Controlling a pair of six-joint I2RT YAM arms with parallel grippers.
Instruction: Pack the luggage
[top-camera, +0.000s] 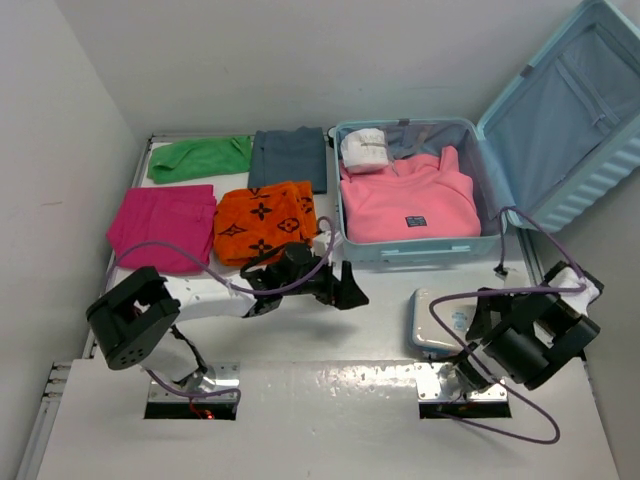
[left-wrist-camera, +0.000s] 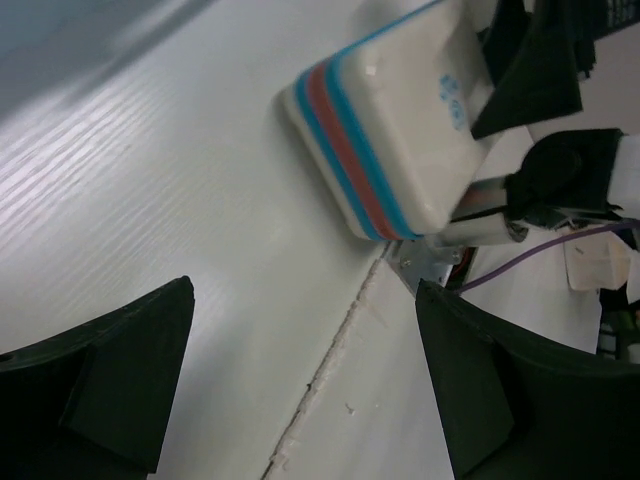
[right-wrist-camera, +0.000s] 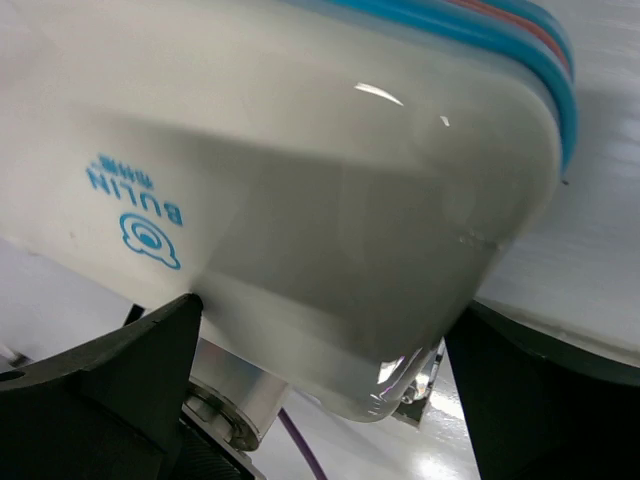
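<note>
**A:** Top external view first: where does the luggage sit?

**B:** The luggage (top-camera: 420, 252) lies open on the table (top-camera: 330, 345), just beyond the left claw (top-camera: 342, 286). Its lid stands raised on the side away from that claw. A pink sweatshirt (top-camera: 410, 205) fills most of the tub, and a white bundle (top-camera: 365, 150) sits in a far corner.

**A:** And the left claw itself?

**B:** Released. In the left wrist view its fingers (left-wrist-camera: 110, 390) stand wide apart with nothing between them, only white tabletop below. Ahead of it lies a white pouch (left-wrist-camera: 400, 110) edged with blue and red stripes.

**A:** The right claw?

**B:** The right claw (top-camera: 478, 318) is also spread wide. In its wrist view the pouch (right-wrist-camera: 300, 180) fills the frame right in front of the fingertips (right-wrist-camera: 150, 340). Whether they touch it, I cannot tell.

**A:** Anything else near the left claw?

**B:** Folded clothes on its left. An orange patterned piece (top-camera: 265, 220) is just beside the wrist, and a magenta one (top-camera: 165, 230) lies past that. A green one (top-camera: 200, 158) and a grey-blue one (top-camera: 290, 158) lie farther off.
</note>
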